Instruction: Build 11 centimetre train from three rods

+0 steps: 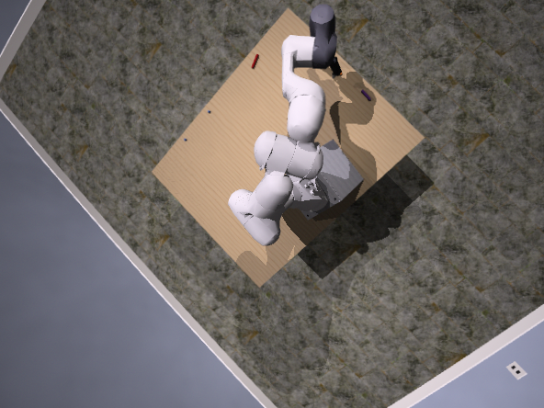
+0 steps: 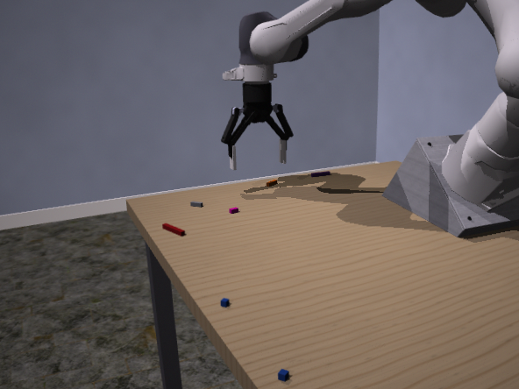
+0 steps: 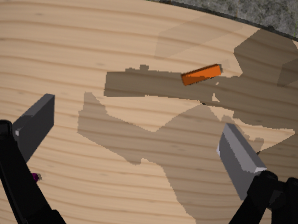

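My gripper (image 2: pixel 258 161) (image 3: pixel 139 124) is open and empty, hanging high above the far part of the wooden table (image 2: pixel 351 285) (image 1: pixel 221 152). An orange rod (image 2: pixel 272 182) (image 3: pixel 201 74) lies flat on the table below and a little ahead of the fingers, at the edge of the arm's shadow. A purple rod (image 2: pixel 320 173) (image 1: pixel 366 95) lies farther right in shadow. A grey rod (image 2: pixel 196 204), a magenta rod (image 2: pixel 233 210) and a red rod (image 2: pixel 174 229) (image 1: pixel 255 61) lie apart near the left edge. Two blue rods, one (image 2: pixel 224 302) farther and one (image 2: pixel 283 375) nearer, sit near the front left edge.
The robot's grey base (image 2: pixel 434 188) (image 1: pixel 340 179) stands on the table at the right. The table's left edge drops to the floor (image 2: pixel 66 307). A wall (image 2: pixel 110 88) runs behind the table.
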Available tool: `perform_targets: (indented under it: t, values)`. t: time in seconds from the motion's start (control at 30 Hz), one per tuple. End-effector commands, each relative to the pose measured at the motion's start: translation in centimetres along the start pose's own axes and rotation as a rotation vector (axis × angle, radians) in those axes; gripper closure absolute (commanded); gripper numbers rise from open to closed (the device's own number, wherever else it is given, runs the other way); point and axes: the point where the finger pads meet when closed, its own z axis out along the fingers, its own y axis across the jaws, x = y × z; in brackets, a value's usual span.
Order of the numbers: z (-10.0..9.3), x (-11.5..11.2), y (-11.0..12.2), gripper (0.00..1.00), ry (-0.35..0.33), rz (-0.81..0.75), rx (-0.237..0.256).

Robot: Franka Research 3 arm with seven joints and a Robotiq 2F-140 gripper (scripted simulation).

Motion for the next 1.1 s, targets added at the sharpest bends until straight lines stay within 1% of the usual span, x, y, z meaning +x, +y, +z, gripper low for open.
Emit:
perform_targets:
  t: [0.0,0.03,0.07,0.13,0.3,0.43,0.5,0.53,0.57,1.07]
  values:
    - [-0.1,0.3,1.6,0.00,0.000,-0.004,-0.003]
    - [-0.3,0.7,4.2,0.00,0.003,-0.005,-0.004]
    - [-0.3,0.8,4.7,0.00,0.003,-0.005,-0.005]
    - [-0.4,1.0,6.5,0.00,0.004,-0.006,-0.006]
    - [-0.4,1.1,12.4,0.00,0.004,-0.007,-0.007]
    - [-0.2,0.7,17.3,0.00,0.001,-0.008,-0.005]
    - [-0.2,0.7,17.3,0.00,0.001,-0.008,-0.005]
    - [-0.1,0.4,19.3,0.00,-0.001,-0.008,-0.003]
    - [0.0,0.2,20.1,0.00,-0.002,-0.008,-0.002]
    - [0.0,0.2,20.2,0.00,-0.002,-0.008,-0.002]
